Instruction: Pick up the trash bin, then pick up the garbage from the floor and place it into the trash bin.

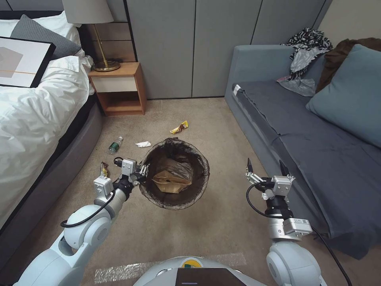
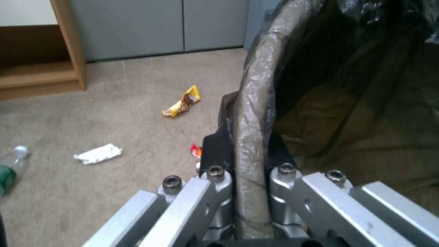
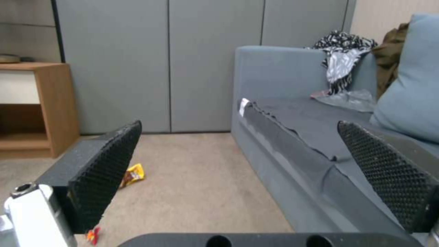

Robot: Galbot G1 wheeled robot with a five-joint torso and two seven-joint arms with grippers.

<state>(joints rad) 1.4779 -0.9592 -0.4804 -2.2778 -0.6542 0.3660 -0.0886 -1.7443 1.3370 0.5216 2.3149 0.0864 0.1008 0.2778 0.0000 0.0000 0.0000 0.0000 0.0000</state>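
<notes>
My left gripper [image 1: 142, 171] is shut on the near-left rim of the trash bin [image 1: 197, 158], a round pail lined with a dark bag. In the left wrist view the black fingers [image 2: 214, 148] clamp the bag-covered rim [image 2: 250, 113] from both sides. A tan paper bag [image 1: 171, 180] lies inside the bin. Garbage lies on the carpet beyond it: a yellow wrapper [image 1: 179, 127] [image 2: 183, 102] [image 3: 132, 175], a white crumpled piece [image 1: 143, 144] [image 2: 98, 153], a clear bottle [image 1: 115, 145] [image 2: 9, 166] and a small packet [image 1: 104, 169]. My right gripper [image 1: 266, 163] [image 3: 247, 171] hangs open and empty beside the sofa.
A bed [image 1: 35, 115] runs along the left and a wooden nightstand [image 1: 119, 85] with a lamp stands at the back. A grey sofa [image 1: 317, 131] runs along the right, close to my right arm. Open carpet [image 1: 222, 131] lies between them.
</notes>
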